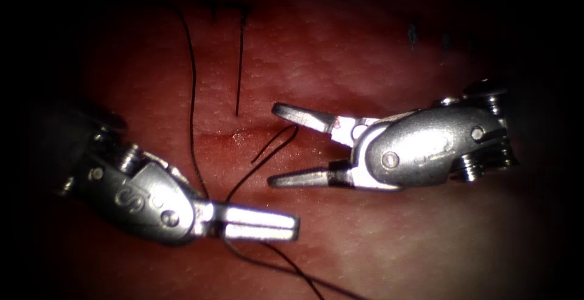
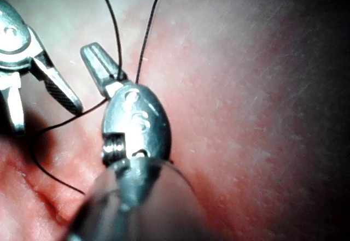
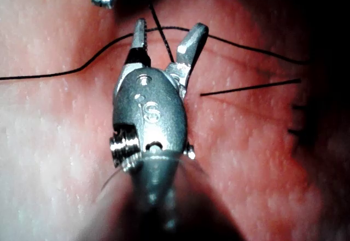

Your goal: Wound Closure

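My left tool (image 1: 295, 227) lies low on the left, jaws shut on the dark thread (image 1: 193, 111) near their base; the left wrist view shows this tool (image 2: 90, 52) with two strands of thread (image 2: 147, 33) running away from it. My right tool (image 1: 274, 146) comes in from the right with jaws wide open and holds nothing. A short curved piece of thread (image 1: 275, 143) lies between its jaws over the red cut (image 1: 234, 136). In the right wrist view the thread (image 3: 54, 74) crosses in front of the open jaws (image 3: 170, 28).
A straight cut end of thread (image 1: 239, 62) stands above the cut, with dark stitch marks (image 1: 412, 32) further back. More thread trails off below the left tool (image 1: 304, 272). Reddish tissue (image 1: 389, 245) surrounds both tools.
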You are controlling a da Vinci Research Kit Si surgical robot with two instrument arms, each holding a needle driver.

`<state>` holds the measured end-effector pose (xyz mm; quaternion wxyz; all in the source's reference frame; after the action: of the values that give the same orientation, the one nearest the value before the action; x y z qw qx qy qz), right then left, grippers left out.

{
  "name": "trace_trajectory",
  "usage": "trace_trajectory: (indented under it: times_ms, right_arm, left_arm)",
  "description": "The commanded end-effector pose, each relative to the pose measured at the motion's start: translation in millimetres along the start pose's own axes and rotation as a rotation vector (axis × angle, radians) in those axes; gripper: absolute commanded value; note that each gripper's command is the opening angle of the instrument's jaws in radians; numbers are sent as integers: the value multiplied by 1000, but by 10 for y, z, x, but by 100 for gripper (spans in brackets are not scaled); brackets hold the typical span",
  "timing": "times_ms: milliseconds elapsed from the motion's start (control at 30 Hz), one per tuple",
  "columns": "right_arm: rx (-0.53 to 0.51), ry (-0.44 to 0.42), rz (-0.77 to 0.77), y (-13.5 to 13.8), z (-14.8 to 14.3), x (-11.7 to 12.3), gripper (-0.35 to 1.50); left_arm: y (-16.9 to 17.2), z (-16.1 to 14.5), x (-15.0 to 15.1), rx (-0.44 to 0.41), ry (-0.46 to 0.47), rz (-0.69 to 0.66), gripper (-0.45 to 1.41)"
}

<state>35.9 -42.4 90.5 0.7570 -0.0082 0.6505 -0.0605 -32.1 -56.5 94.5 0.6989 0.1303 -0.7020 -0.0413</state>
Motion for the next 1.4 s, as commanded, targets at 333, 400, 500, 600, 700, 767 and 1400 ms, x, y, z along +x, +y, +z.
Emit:
trace_trajectory:
  times_ms: [333, 400, 500, 600, 700, 767, 1400]
  right_arm:
    - [54, -11, -96, -22, 44, 2, 88]
    - [73, -22, -104, -23, 39, 0, 85]
    - [75, -20, -109, -23, 37, 0, 76]
    - [59, -5, -107, -22, 38, 3, -35]
    - [20, 21, -97, -14, 36, 9, -35]
    - [14, 18, -106, -11, 35, 10, -35]
    - [44, -208, -129, 24, 62, -98, -35]
  left_arm:
    - [-4, 5, 7, 5, -3, -2, -45]
    - [-5, 2, 7, 8, -4, -2, -45]
    - [-4, 3, 7, 7, -4, -2, -45]
    - [-3, 8, 8, 3, -2, -2, -45]
    - [-4, 13, 11, 8, -5, 2, -45]
    - [-7, 14, 13, 16, -8, -1, -45]
    - [5, 15, -41, -366, 189, 44, 120]
